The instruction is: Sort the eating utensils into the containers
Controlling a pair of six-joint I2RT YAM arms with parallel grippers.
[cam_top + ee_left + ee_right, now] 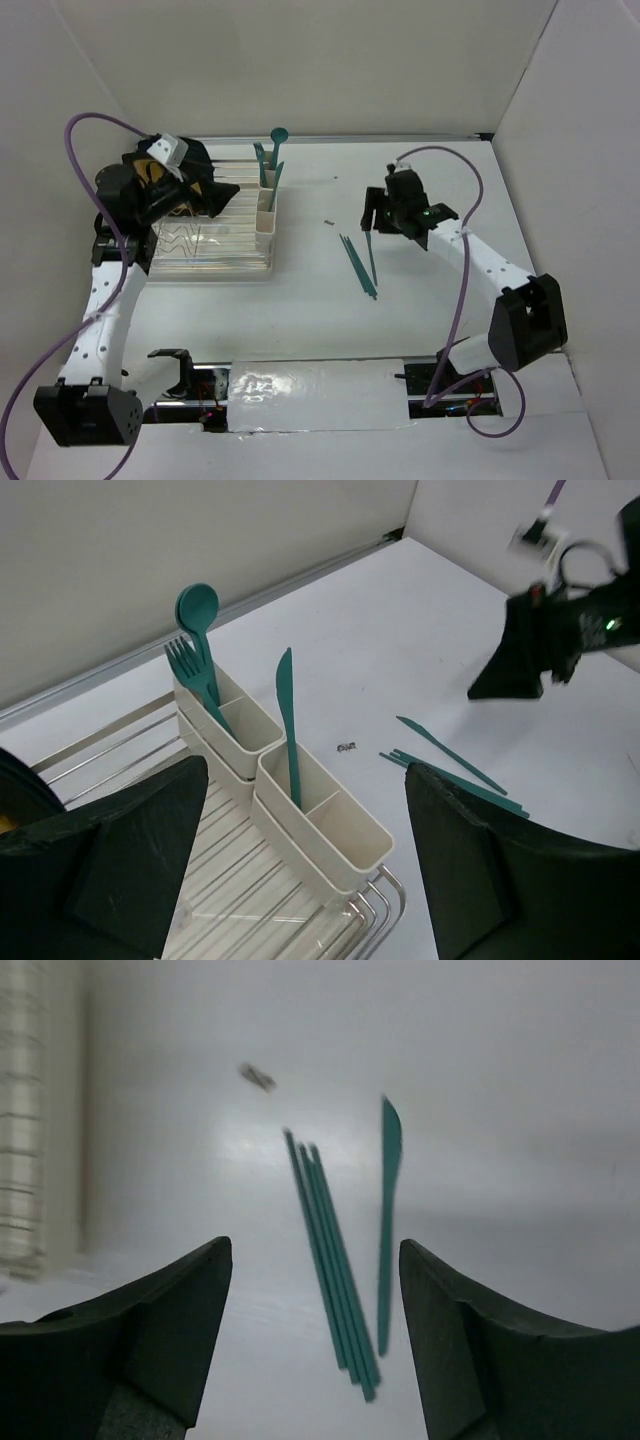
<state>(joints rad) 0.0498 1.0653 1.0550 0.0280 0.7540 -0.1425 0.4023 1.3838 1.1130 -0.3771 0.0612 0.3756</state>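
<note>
you are at pick-up: right gripper (315, 1250) and left gripper (307, 770) both gape empty. lower the right fingers around the knife (388, 1210) just ahead.

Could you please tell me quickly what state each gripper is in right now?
Left gripper: open, holding nothing.
Right gripper: open, holding nothing.

Blurred speck (258, 1077) near blurred utensils (328, 1260)

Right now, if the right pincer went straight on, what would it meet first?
Likely the bundle of teal utensils on the table, though depth is unclear; the lone knife lies beside.
</note>
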